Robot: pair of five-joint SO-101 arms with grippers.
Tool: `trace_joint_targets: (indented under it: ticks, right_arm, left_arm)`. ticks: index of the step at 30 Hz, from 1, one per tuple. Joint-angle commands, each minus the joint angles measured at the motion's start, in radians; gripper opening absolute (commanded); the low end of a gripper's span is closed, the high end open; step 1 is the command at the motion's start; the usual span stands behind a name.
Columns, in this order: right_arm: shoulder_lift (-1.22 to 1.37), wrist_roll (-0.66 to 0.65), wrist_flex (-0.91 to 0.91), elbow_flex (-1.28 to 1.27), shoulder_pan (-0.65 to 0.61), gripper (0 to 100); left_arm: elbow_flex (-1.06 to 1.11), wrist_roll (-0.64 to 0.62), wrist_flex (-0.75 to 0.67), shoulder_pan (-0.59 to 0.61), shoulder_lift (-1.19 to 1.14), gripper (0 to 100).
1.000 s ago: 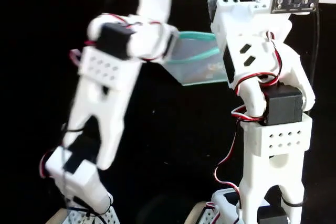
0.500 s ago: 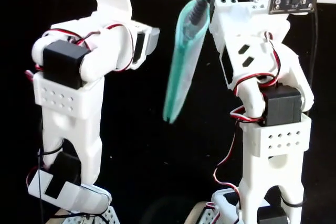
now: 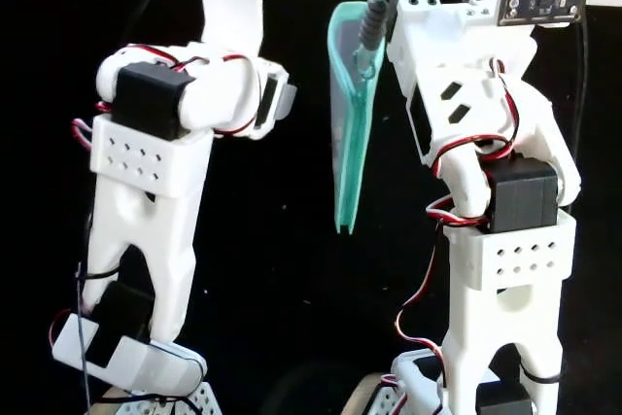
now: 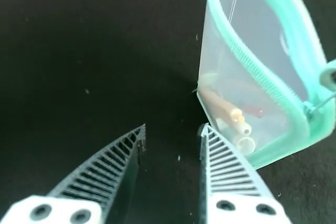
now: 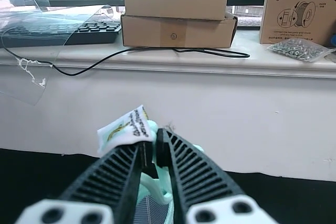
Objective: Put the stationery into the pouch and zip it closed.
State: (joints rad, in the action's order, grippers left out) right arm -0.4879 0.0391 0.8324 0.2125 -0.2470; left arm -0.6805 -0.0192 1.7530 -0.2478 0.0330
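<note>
right gripper (image 5: pixel 155 148): fingers pinched tight on the teal strap at the end of the pouch (image 3: pixel 350 114), just beside its white label (image 5: pixel 123 127); held high above the black table (image 3: pixel 292 269).
pouch: clear body, teal zip trim; hangs tilted from the right gripper, off the table, between the two arms; whether the zip is shut, cannot tell.
stationery (image 4: pixel 231 115): several pen-like sticks lying together in the pouch's lower corner.
left gripper (image 4: pixel 170 129): fingers spread, holding nothing; one fingertip (image 4: pixel 206 129) just beside the pouch's lower edge.
background: stacked cardboard boxes (image 5: pixel 176 17), keyboard (image 5: pixel 52 27), both on a window ledge.
</note>
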Motion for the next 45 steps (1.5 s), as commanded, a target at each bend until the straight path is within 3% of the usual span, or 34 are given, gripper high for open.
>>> trace_joint_targets:
  ticks: [1, 10, 19, 30, 35, 45]
  right_arm:
    - [-0.038, -0.006, -0.028, 0.002, 0.008, 0.6]
    - [-0.038, -0.005, -0.028, 0.002, 0.008, 0.6]
    - [-0.038, -0.005, -0.028, 0.002, 0.010, 0.6]
    - [-0.036, -0.008, -0.028, 0.002, 0.012, 0.6]
    - [-0.036, -0.009, -0.028, 0.002, 0.015, 0.6]
    - [-0.021, -0.008, -0.028, 0.002, 0.022, 0.6]
  left_arm:
    - [0.027, 0.003, 0.008, -0.031, 0.074, 18]
    - [0.208, -0.005, 0.008, -0.179, 0.401, 18]
    - [0.274, -0.044, -0.083, -0.317, 0.423, 18]
    - [0.578, -0.046, -0.434, -0.317, 0.377, 18]
    - [0.567, -0.127, -0.471, -0.344, 0.328, 18]
    - [0.567, -0.129, -0.542, -0.292, 0.321, 18]
